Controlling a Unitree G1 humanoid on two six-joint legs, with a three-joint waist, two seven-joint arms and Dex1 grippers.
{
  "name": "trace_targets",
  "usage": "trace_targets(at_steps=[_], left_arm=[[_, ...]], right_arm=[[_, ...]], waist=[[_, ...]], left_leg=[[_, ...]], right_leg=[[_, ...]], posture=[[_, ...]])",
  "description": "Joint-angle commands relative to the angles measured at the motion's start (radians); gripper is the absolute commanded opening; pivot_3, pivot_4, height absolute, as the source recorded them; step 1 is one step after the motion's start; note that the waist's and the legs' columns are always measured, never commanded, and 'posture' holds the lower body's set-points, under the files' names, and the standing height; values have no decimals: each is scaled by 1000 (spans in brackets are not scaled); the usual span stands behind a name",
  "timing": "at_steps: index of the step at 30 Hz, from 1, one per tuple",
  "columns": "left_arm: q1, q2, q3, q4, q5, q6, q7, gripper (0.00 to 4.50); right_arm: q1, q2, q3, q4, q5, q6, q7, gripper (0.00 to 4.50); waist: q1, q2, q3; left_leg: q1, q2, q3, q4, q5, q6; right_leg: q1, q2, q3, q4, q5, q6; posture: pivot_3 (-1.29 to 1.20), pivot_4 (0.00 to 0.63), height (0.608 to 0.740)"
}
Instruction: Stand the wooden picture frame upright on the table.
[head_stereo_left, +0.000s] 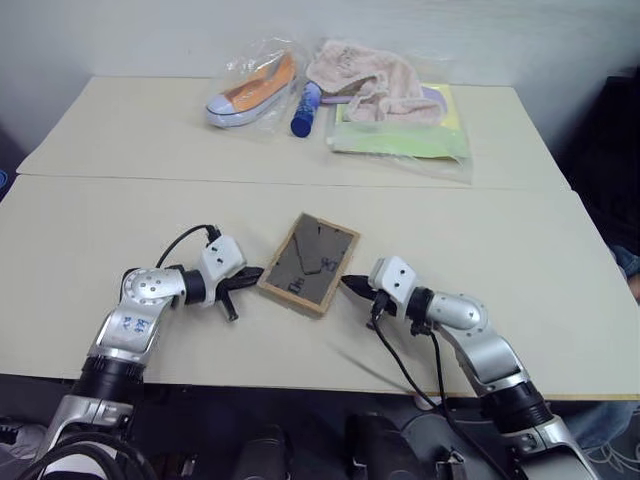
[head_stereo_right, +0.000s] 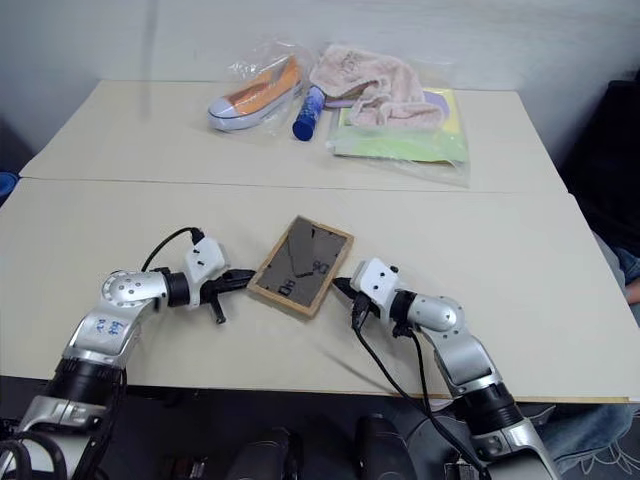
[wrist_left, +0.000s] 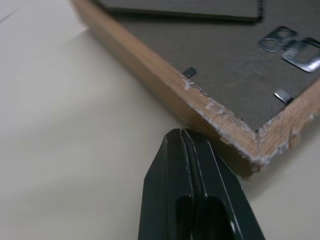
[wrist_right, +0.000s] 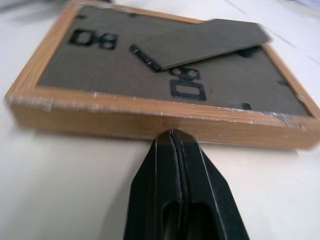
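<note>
left end effector (head_stereo_left: 252, 272) closed | right end effector (head_stereo_left: 349, 284) closed | both at wooden picture frame (head_stereo_left: 310, 262) edges

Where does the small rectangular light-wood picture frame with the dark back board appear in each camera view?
Left eye view: wooden picture frame lies back-up at centre, between both grippers.
Right eye view: frame at centre again.
Left wrist view: its corner lies just past the shut left gripper.
Right wrist view: its long side lies just past the shut right gripper.
Shared landmark: the fold-out stand on the back board.
</note>
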Motion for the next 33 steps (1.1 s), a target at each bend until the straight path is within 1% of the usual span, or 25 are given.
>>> trace_targets(at_steps=[1, 7, 9, 11, 12, 14, 15, 17, 18, 19, 23, 24, 26, 27, 33], left_arm=[[40, -10, 6, -93, -34, 17, -15, 27], [106, -16, 38, -160, -57, 52, 12, 27], [135, -18, 78, -190, -100, 79, 11, 27], [166, -4, 150, -234, -165, 159, 24, 27], [178, 6, 188, -250, -193, 209, 38, 201], [184, 31, 279, -269, -330, 440, 56, 630], [179, 51, 307, -268, -399, 564, 52, 958], [143, 114, 315, -245, -517, 856, 33, 1532], [112, 140, 309, -225, -554, 995, 38, 1910], [78, 149, 306, -204, -578, 1083, 48, 2182], [-116, 57, 331, -73, -609, 1322, 131, 3456], [-155, 36, 323, -39, -607, 1367, 154, 3757], [-214, -16, 322, 11, -584, 1401, 209, 4408], [-236, -36, 301, 32, -594, 1405, 223, 4489], [-302, -105, 242, 102, -593, 1405, 294, 4489]], right_arm=[[-35, -5, -15, -14, 10, -3, 12, 0], [-47, -23, -12, -3, 12, 0, 46, 0], [-44, -27, -17, 0, 12, -3, 52, 0], [-40, -44, -20, -4, 3, -16, 62, 0], [-38, -55, -24, -9, 2, -21, 70, 0], [-28, -86, -29, -31, 15, -7, 102, 0], [-24, -100, -25, -42, 18, -6, 119, 0], [-15, -119, -12, -61, 19, -2, 141, 0], [-12, -123, -7, -69, 20, 3, 146, 0], [-10, -123, -4, -76, 20, 10, 147, 0], [-2, -114, 7, -96, 12, 40, 139, 0], [1, -113, 10, -100, 10, 42, 138, 0], [3, -111, 17, -107, 5, 49, 136, 0], [3, -110, 20, -111, 2, 52, 135, 0], [-1, -105, 29, -112, -11, 61, 129, 0]], waist=[[0, 0, 0], [0, 0, 0], [0, 0, 0], [-1, 0, 0], [0, 0, 0], [0, 0, 0], [0, 0, 0], [0, 0, 0], [0, 0, 0], [1, 0, 0], [12, -1, 0], [14, -1, -1], [15, -1, -1], [16, -1, -1], [20, -1, -1]], left_leg=[[0, 0, 0, 0, 0, 0], [0, 0, 0, 0, 0, 0], [0, 0, 0, 0, 0, 0], [0, 0, 0, 0, 0, 0], [0, 1, 0, 0, 0, 0], [0, 1, -1, 0, 0, 0], [0, 1, -1, 0, 0, 0], [0, 1, -2, 0, 0, 0], [0, 1, -2, 0, 0, 0], [0, 0, -2, 0, 0, 0], [0, -1, -3, 0, 0, 1], [-1, -1, -3, 1, 0, 1], [-1, -2, -3, 1, 0, 1], [-1, -2, -3, 1, 0, 1], [0, -2, -3, 1, 1, -1]], right_leg=[[0, 0, 0, 0, 0, 0], [0, 0, 0, 0, 0, 0], [0, 0, 0, 0, 0, 0], [0, 0, 0, 0, 0, 0], [0, 0, 0, 0, 0, 0], [0, 0, 0, 0, 0, 0], [0, 0, 0, 0, 0, 0], [0, 0, 0, 0, 0, 0], [0, 0, 0, 0, 0, 0], [0, 0, 0, 0, 0, 0], [1, 0, 0, 0, 0, 0], [1, 0, 0, 0, 0, 0], [1, 0, 0, 0, 0, 0], [1, 0, 0, 0, 0, 0], [1, 0, 1, 1, 0, 0]], posture=[[0, 150, 740], [0, 150, 740], [0, 150, 740], [0, 150, 740], [0, 150, 740], [0, 150, 740], [0, 150, 740], [0, 150, 740], [0, 150, 740], [0, 150, 740], [0, 150, 740], [0, 150, 740], [0, 150, 740], [0, 150, 740], [0, 150, 740]])
